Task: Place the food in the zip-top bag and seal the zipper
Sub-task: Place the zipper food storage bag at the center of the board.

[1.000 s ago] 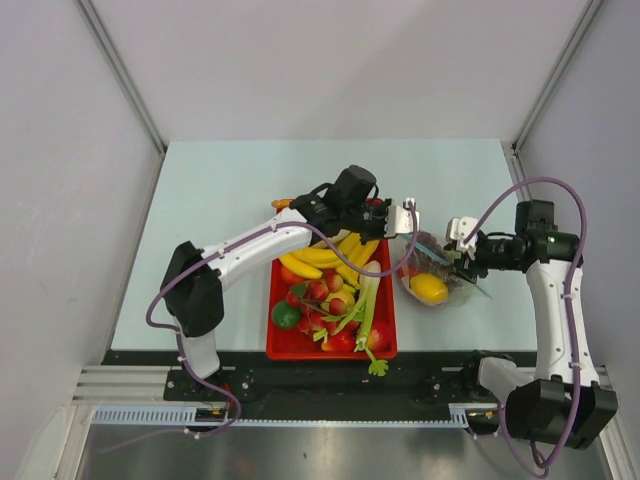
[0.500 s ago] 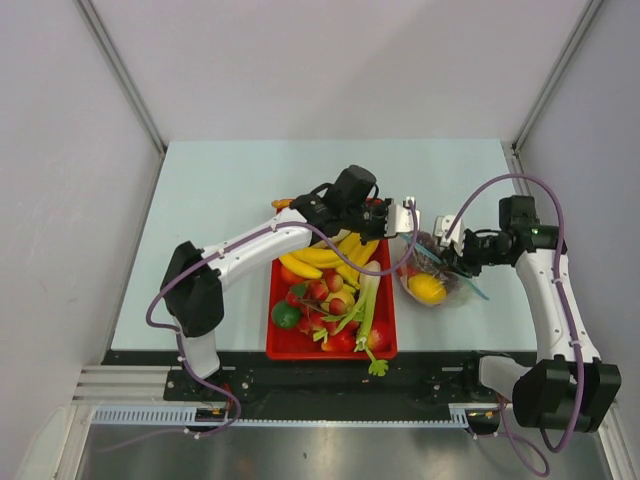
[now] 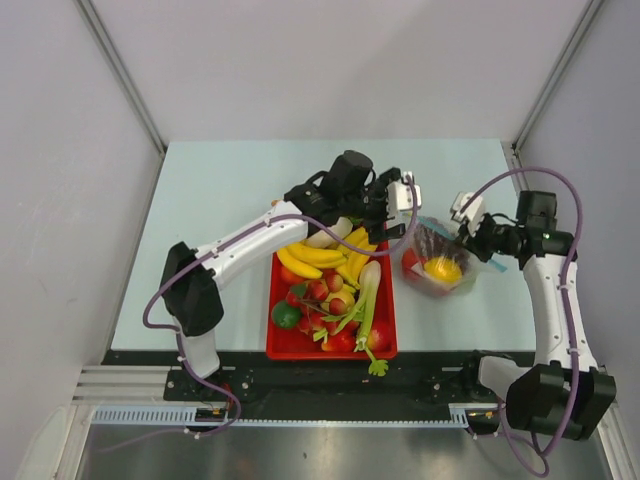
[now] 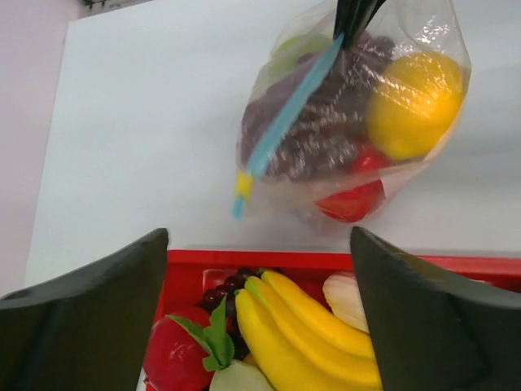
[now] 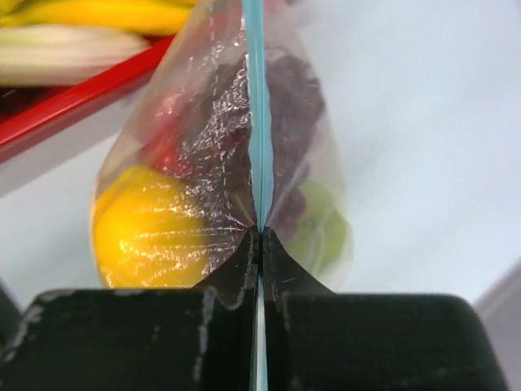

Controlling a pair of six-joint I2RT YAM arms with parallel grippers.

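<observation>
The clear zip-top bag (image 3: 437, 268) stands right of the red tray, holding food: a yellow lemon (image 4: 415, 102), purple grapes (image 4: 313, 134), a red fruit (image 4: 354, 199) and a green pear (image 5: 321, 232). My right gripper (image 5: 260, 238) is shut on the blue zipper (image 5: 259, 122) at the bag's top edge, and also shows as the right gripper (image 3: 470, 238) from above. My left gripper (image 3: 392, 205) hovers open over the tray's far end, left of the bag, with nothing between its fingers (image 4: 89, 318). More food, such as bananas (image 4: 309, 326), lies in the tray.
The red tray (image 3: 274, 350) sits at the table's near middle with bananas (image 3: 320, 262), a celery stalk (image 3: 368, 295), a green fruit (image 3: 286, 315) and several red fruits. Grey walls close in both sides.
My left gripper has opened and pulled back from the bag's edge towards the far side. My right gripper has shut on the zipper and shifted the bag slightly right and up.
</observation>
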